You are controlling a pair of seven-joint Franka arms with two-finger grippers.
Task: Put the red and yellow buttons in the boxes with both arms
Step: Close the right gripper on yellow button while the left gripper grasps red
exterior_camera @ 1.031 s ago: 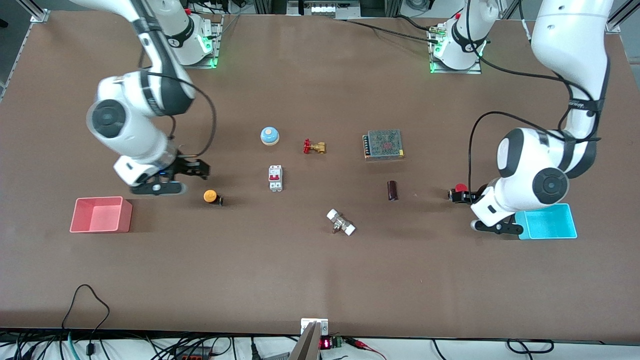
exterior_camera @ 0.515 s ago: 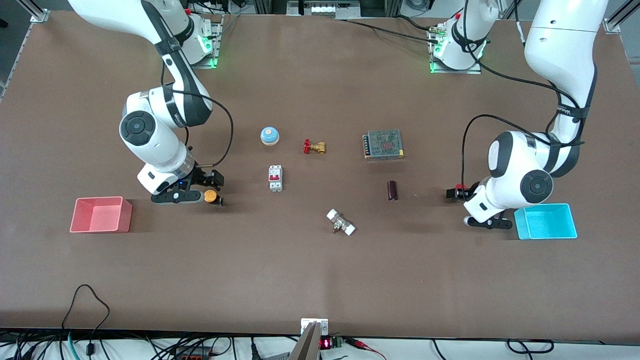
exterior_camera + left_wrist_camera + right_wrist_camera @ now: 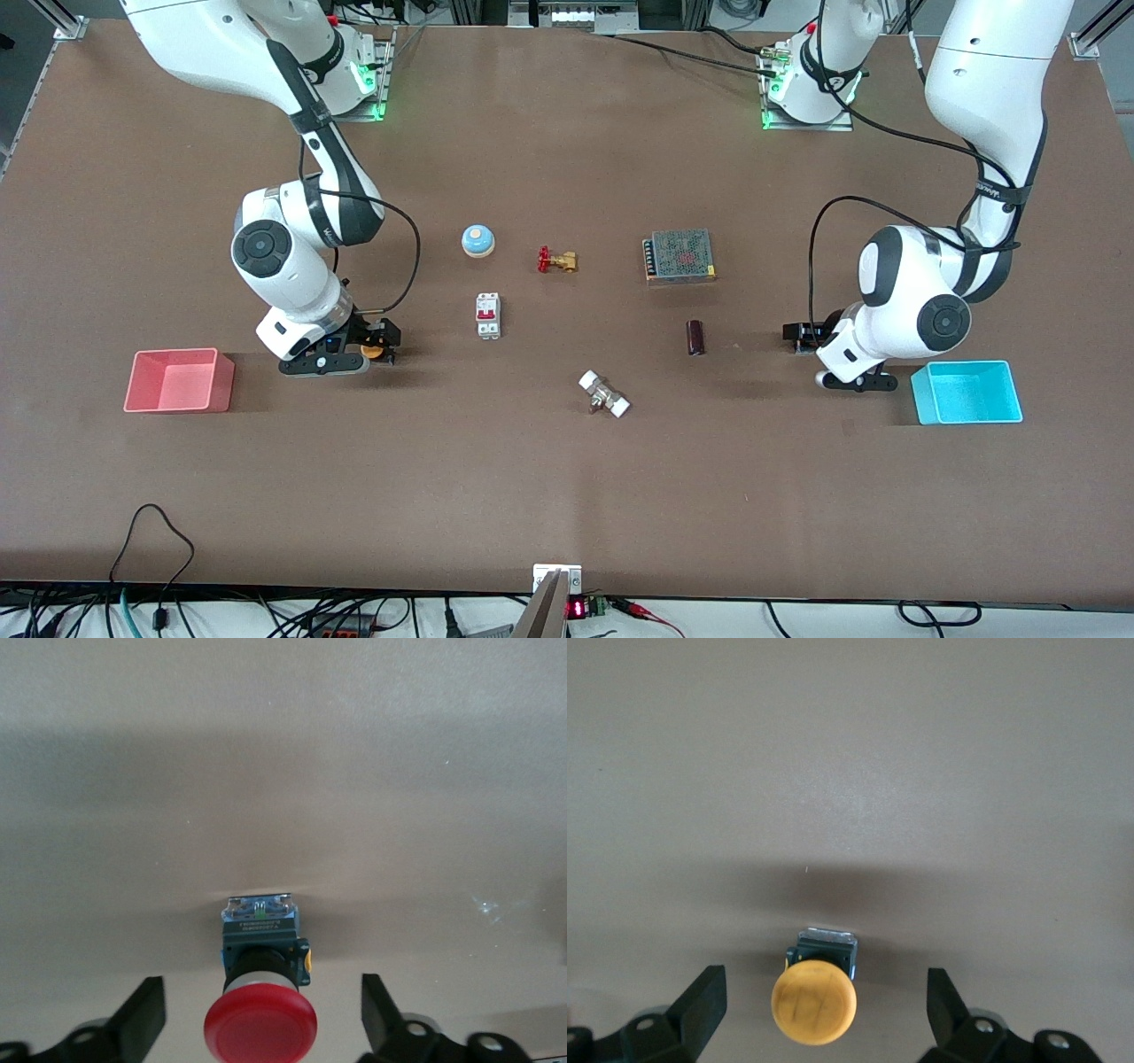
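Observation:
The red button (image 3: 260, 1025), on a black base, lies on the table between my left gripper's (image 3: 263, 992) open fingers (image 3: 142, 1019), which do not touch it. In the front view my left gripper (image 3: 804, 335) is low over the table beside the cyan bin (image 3: 967, 412), and the wrist hides the red cap. The yellow button (image 3: 813, 1001) lies below my right gripper's (image 3: 826, 981) open fingers (image 3: 700, 1008), also untouched. In the front view my right gripper (image 3: 379, 338) is low at the yellow button (image 3: 373, 352), on the side towards the pink bin (image 3: 177, 406).
Mid-table are a blue dome bell (image 3: 477, 240), a brass valve with a red handle (image 3: 556, 260), a white circuit breaker (image 3: 487, 315), a mesh-topped power supply (image 3: 679, 255), a dark cylinder (image 3: 695, 337) and a white-ended fitting (image 3: 604, 393).
Both arms have come down and in. My right gripper moved from beside the yellow button to above it. My left gripper moved away from the cyan bin to around the red button.

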